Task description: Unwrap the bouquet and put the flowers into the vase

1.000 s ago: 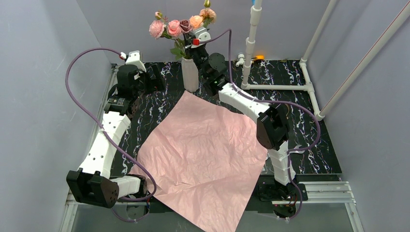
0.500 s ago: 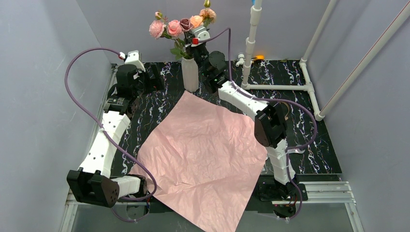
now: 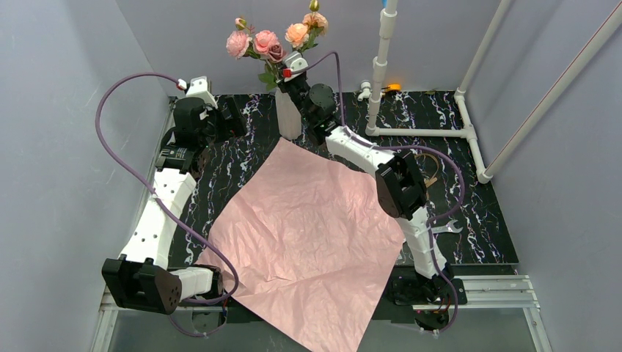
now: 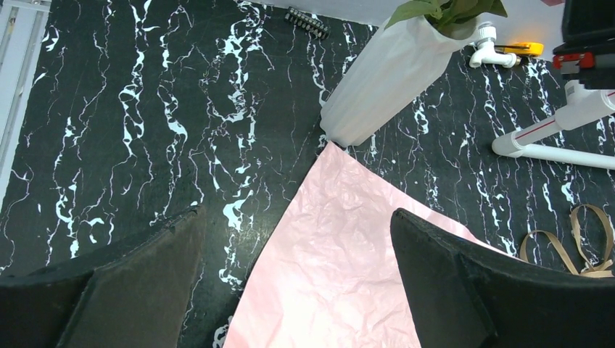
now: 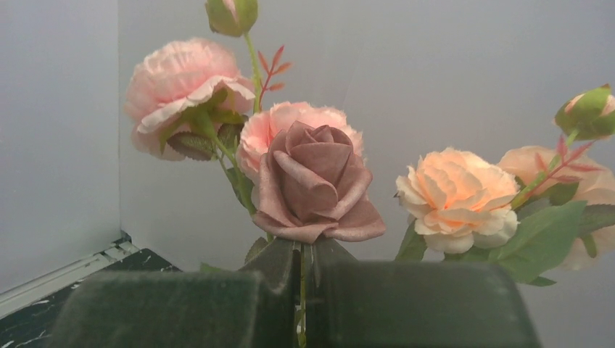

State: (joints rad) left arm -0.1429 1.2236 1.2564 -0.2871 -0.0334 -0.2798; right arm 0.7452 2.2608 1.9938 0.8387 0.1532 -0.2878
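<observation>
Mauve rose (image 5: 313, 181) seemingly in right claw (image 5: 302, 264)

The pincer (image 5: 303, 272) pinches the mauve rose (image 5: 313, 181) — stem only.

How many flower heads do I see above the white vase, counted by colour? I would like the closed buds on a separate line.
Pink roses: 2
Peach roses: 2
Dark mauve rose: 1
Closed buds: 2
Total: 7
</observation>
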